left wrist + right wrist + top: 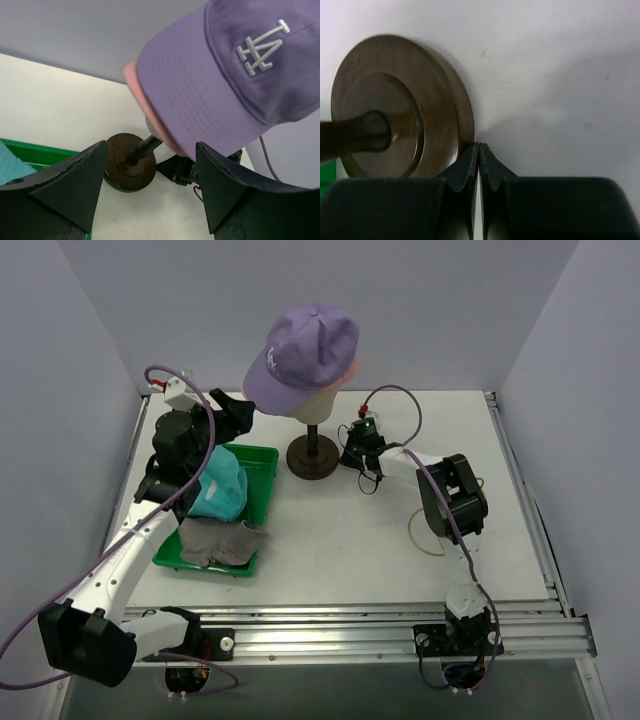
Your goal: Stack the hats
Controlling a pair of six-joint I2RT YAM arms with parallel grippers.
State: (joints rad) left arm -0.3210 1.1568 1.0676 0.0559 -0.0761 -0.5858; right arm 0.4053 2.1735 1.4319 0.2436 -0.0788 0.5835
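Observation:
A lavender cap (305, 350) with a white logo sits over a pink cap (350, 368) on the cream mannequin head (318, 402). Only the pink cap's edge shows beneath the lavender cap (225, 85) in the left wrist view. A teal bucket hat (222, 485) and a grey bucket hat (222, 540) lie in the green tray (262, 455). My left gripper (236, 410) hovers open just left of the caps' brims, holding nothing (150, 150). My right gripper (347, 454) is shut and empty, with its tips (479, 146) down on the table against the stand's dark base (395, 105).
The stand's round base (312, 458) and pole rise mid-table between the two arms. White walls enclose the table on the left, back and right. A cable loop (425, 535) lies beside the right arm. The tray sits under the left arm.

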